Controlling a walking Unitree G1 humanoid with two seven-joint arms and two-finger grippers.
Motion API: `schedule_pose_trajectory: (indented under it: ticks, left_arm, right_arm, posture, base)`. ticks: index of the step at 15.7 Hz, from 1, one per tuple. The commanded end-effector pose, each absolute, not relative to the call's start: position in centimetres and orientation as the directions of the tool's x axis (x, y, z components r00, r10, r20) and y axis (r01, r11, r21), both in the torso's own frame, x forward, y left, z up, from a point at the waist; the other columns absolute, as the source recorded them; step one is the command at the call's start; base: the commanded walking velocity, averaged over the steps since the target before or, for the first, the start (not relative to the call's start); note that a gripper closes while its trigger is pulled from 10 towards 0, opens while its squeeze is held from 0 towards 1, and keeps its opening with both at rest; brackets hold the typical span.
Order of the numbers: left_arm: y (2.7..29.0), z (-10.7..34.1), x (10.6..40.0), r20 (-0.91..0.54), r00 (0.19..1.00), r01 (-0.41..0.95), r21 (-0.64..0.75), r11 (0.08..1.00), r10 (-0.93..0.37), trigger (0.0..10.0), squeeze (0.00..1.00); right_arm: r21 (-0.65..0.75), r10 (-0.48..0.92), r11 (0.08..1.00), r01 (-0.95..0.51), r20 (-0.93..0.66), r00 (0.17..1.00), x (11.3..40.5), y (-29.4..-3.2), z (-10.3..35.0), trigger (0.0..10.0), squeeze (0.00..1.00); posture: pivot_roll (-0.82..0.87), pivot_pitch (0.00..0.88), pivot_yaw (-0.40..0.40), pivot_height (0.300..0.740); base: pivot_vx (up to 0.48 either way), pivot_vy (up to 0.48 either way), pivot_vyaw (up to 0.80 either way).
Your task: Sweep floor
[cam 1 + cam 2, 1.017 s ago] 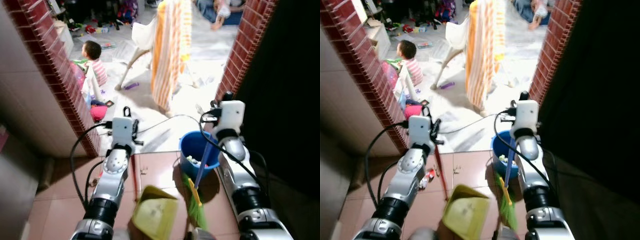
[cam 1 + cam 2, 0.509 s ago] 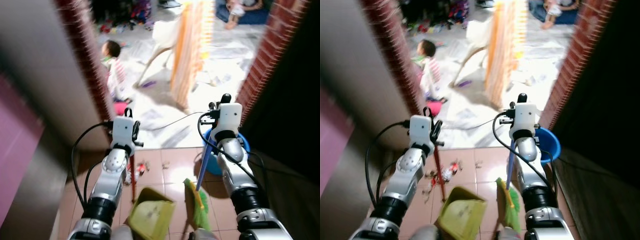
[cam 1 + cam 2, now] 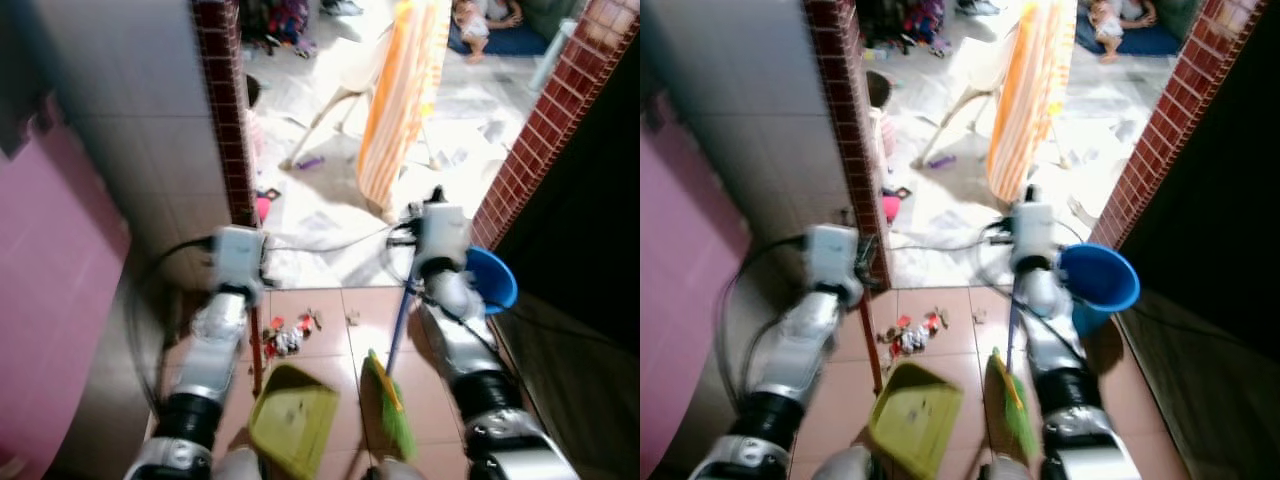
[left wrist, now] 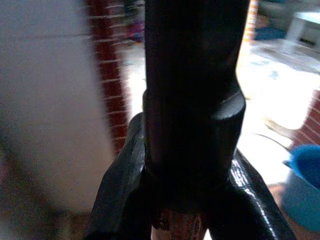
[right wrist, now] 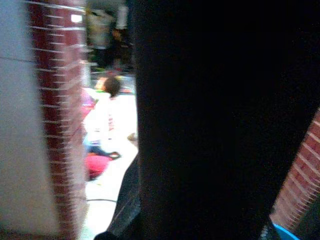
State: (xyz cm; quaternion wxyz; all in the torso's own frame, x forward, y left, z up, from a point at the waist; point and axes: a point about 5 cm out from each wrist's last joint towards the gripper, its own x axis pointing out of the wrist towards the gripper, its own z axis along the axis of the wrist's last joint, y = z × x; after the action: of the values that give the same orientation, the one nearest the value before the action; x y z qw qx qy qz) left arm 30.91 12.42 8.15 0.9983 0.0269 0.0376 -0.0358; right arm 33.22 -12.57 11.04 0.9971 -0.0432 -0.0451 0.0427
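View swung left: litter (image 3: 285,337) now ahead of dustpan (image 3: 293,418); left tool (image 4: 192,200) pinches dustpan handle; right tool (image 3: 407,290) grips broom (image 3: 393,400).

You've got glossy brown floor tiles (image 3: 330,345), a shiny blue plastic bucket (image 3: 492,278), a matt yellow-green plastic dustpan (image 3: 293,420), rough red brick pillar (image 3: 228,110).

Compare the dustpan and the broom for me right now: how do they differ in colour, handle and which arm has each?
The dustpan is yellow-green with a red handle, on the left arm's side; the broom has green bristles and a blue handle, on the right arm's side. The dustpan is a broad flat scoop; the broom head is narrow. Both sit low on the brown tiles, near the litter pile.
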Motion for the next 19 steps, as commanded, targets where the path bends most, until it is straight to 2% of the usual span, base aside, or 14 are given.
schedule_pose_trajectory:
  ticks: [1,4,7,15,17,19]
  left_arm:
    - [12.1,10.3,31.4,0.018,0.998,0.061,0.073,0.995,-0.062,10.0,0.0]
    - [13.7,9.2,30.7,-0.031,0.997,-0.063,0.043,0.997,0.065,10.0,0.0]
    - [14.0,8.1,30.2,-0.065,0.994,-0.082,0.064,0.995,0.087,10.0,0.0]
    - [14.4,8.6,30.8,-0.052,0.994,-0.098,0.045,0.994,0.101,10.0,0.0]
    - [14.6,8.5,30.9,-0.05,0.992,-0.113,0.076,0.991,0.117,10.0,0.0]
    - [15.4,9.3,31.0,-0.021,0.989,-0.143,0.062,0.988,0.145,10.0,0.0]
  right_arm:
    - [-0.079,0.087,0.994,-0.076,0.142,0.986,33.7,-12.7,12.4,10.0,0.0]
    - [-0.094,0.1,0.992,-0.087,0.146,0.984,33.2,-12.6,12.2,10.0,0.0]
    - [-0.088,0.085,0.993,-0.073,0.141,0.986,32.9,-12.8,11.9,10.0,0.0]
    - [-0.083,0.064,0.995,-0.054,0.124,0.99,32.8,-13.0,11.5,10.0,0.0]
    - [-0.083,0.05,0.996,-0.04,0.129,0.99,32.9,-13.2,11.6,10.0,0.0]
    - [-0.122,0.004,0.992,0.021,0.202,0.979,33.0,-14.6,13.2,10.0,0.0]
  posture:
    - [0.01,0.0,-0.003,0.74]
    - [0.0,0.0,0.007,0.74]
    - [0.0,0.0,0.017,0.74]
    - [0.0,0.0,0.016,0.74]
    - [0.0,0.0,0.016,0.74]
    - [0.01,0.0,0.012,0.74]
  base:
    - [0.0,0.0,0.0]
    - [0.0,0.0,0.0]
    - [0.0,0.0,0.58]
    - [0.0,0.0,0.0]
    - [0.0,0.0,0.0]
    - [0.0,0.0,0.0]
